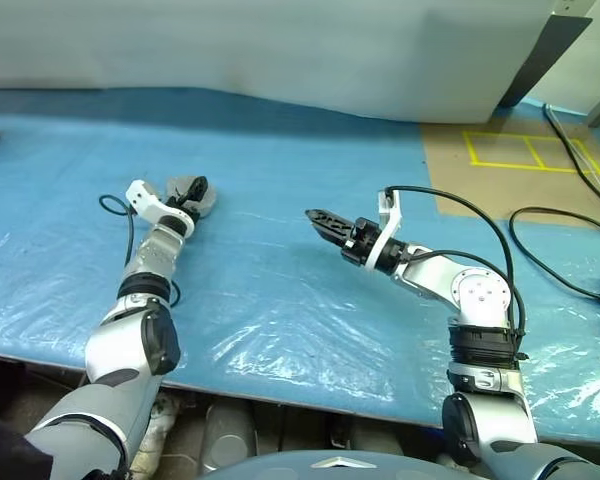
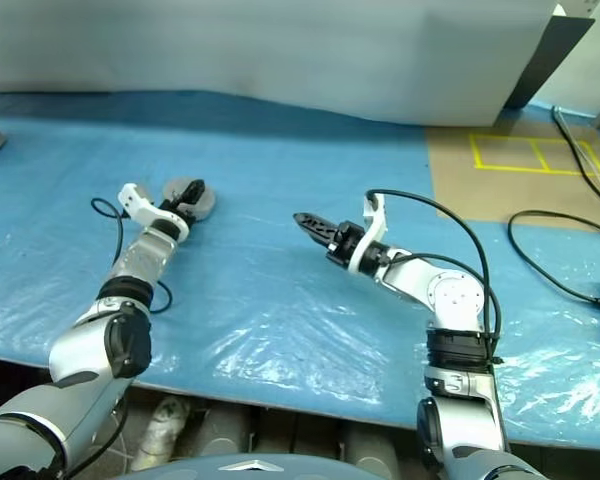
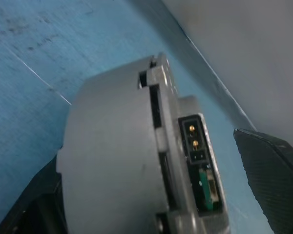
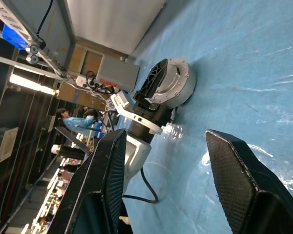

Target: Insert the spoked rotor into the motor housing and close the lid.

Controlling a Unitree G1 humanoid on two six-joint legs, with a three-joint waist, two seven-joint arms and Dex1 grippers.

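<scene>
Right gripper (image 1: 315,217) parted, empty; left gripper (image 1: 195,192) spread around closed motor housing (image 4: 178,84).

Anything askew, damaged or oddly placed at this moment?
Nothing stands out. The closed motor housing sits flat on the blue sheet, with the left gripper open around it. The right gripper hovers empty over the sheet.

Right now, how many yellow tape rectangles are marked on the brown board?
2, side by side on the brown board at the table's far right: the left rectangle and the right rectangle. More may lie beyond the frame edge.
</scene>
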